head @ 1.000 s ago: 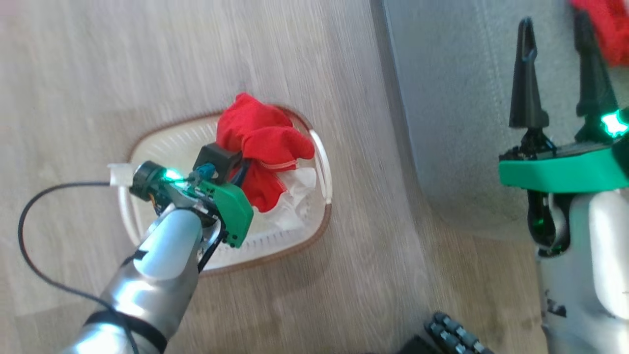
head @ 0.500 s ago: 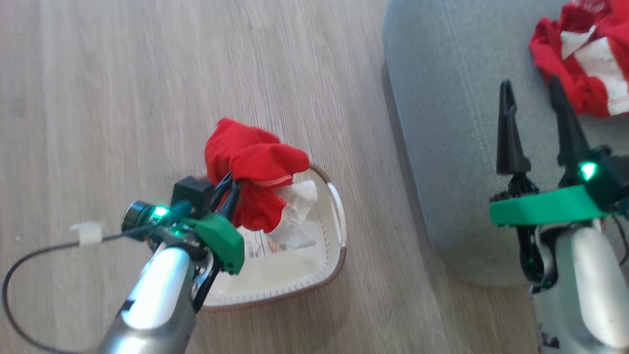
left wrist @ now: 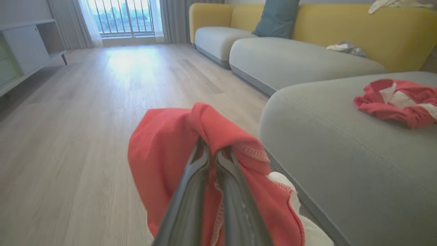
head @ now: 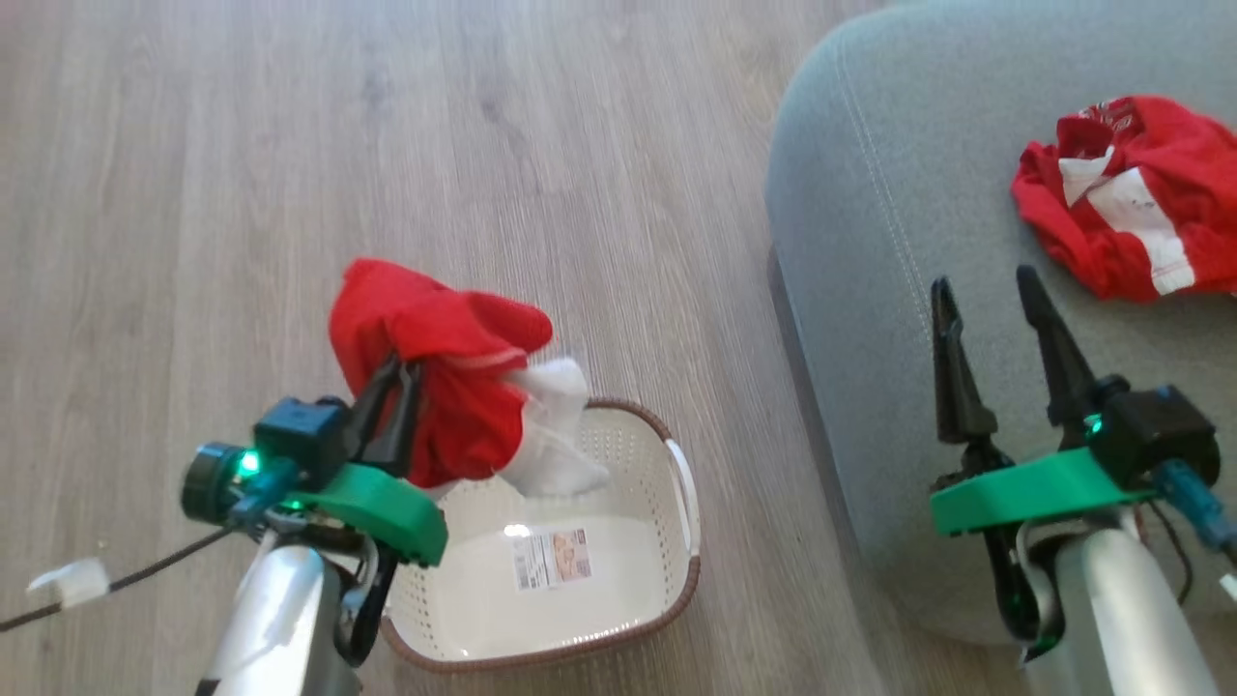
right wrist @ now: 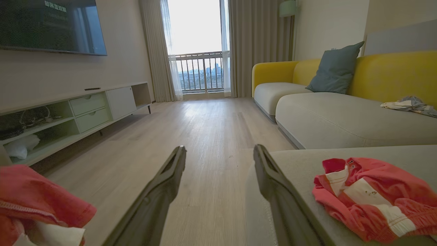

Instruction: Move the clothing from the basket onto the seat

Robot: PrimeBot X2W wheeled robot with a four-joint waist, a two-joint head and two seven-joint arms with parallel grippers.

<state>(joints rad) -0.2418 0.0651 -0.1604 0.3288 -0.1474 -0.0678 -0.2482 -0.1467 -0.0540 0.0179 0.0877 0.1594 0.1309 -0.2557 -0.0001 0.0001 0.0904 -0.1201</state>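
– While my left gripper [head: 396, 387] is clamped on the clothing [head: 464, 425] above the basket [head: 676, 580], it hangs limp; soft, light.
– Right gripper [head: 983, 280]?
– Fingers spread wide, empty, over the seat [head: 870, 290] near one garment [head: 1131, 232]; bunched folds grip best.

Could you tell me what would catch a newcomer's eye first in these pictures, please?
The bright red clothing bunched in the shut left pincer, hanging over the cream basket on the wooden floor. Next, a second red-and-white garment lying on the grey seat, beyond the open right pincer.
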